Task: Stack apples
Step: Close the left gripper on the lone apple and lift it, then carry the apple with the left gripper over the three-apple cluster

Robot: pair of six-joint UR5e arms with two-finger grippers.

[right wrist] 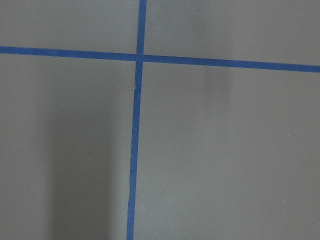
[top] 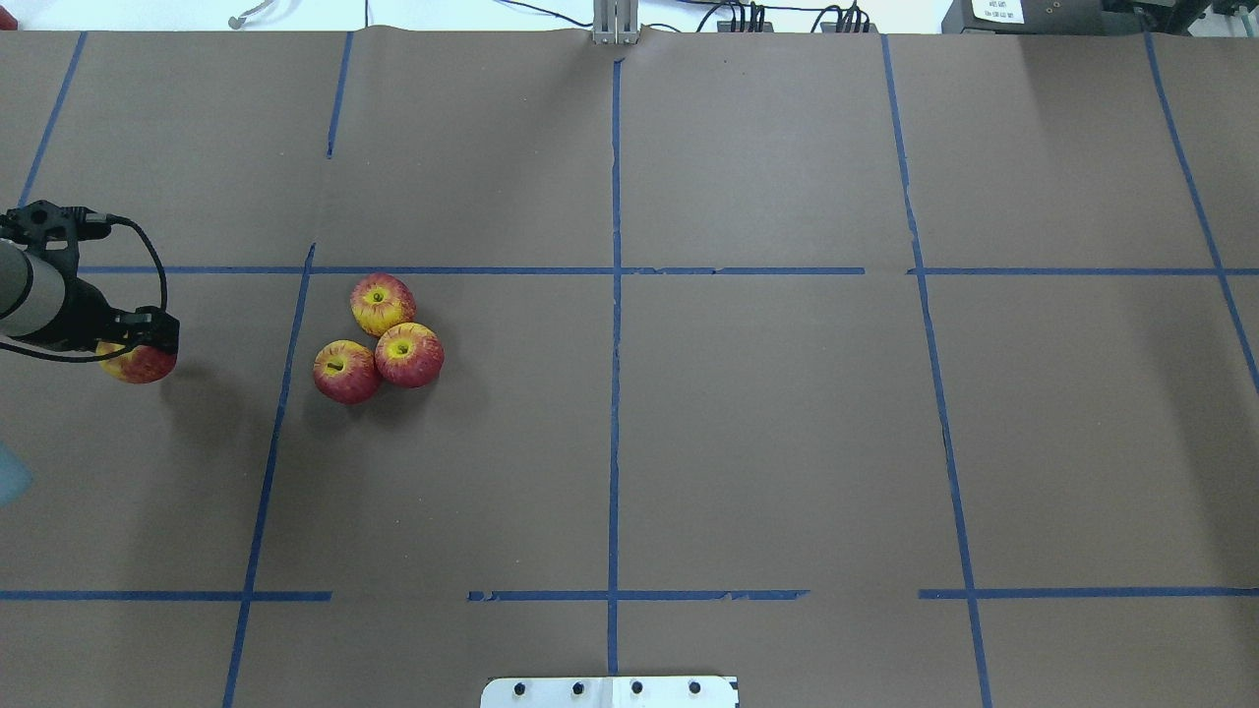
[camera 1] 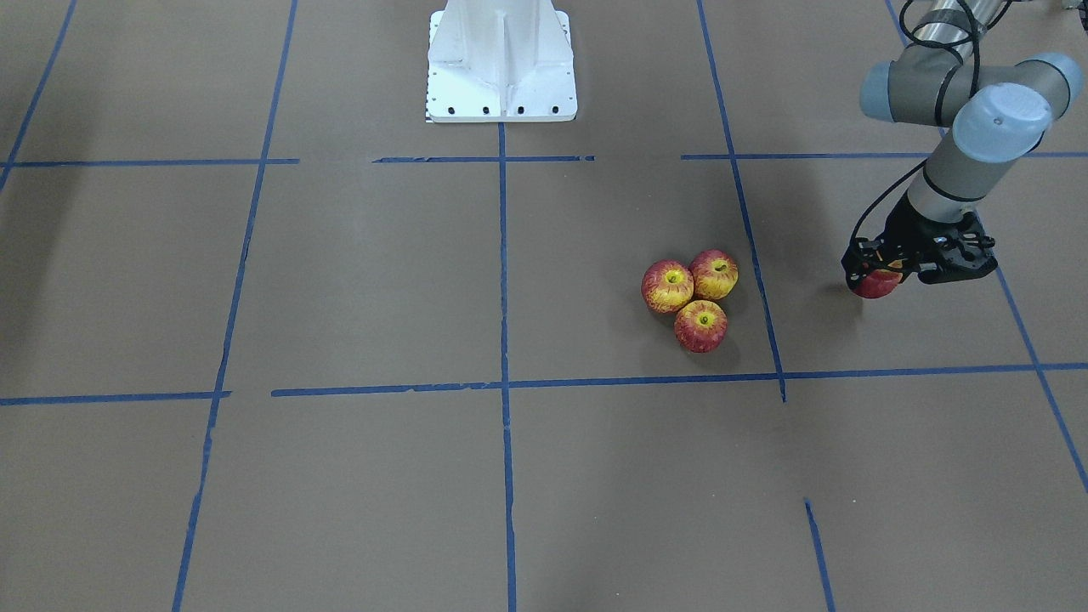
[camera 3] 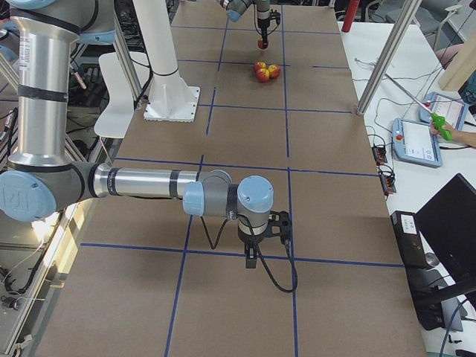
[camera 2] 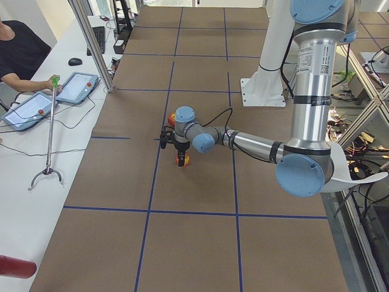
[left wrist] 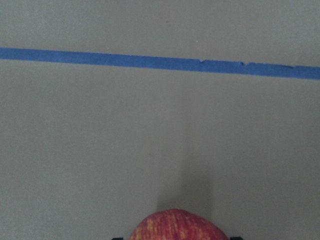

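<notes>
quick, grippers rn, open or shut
Left gripper: shut on an apple.
Right gripper: cannot tell, seen only from the side.

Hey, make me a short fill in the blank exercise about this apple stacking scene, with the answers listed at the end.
1. The left gripper is shut on a single ____.
2. ____ apples sit touching one another on the table.
3. A ____ tape line runs between the held apple and those apples.
4. The touching apples' stem dimples face ____.
Missing words: apple; three; blue; up.
</notes>
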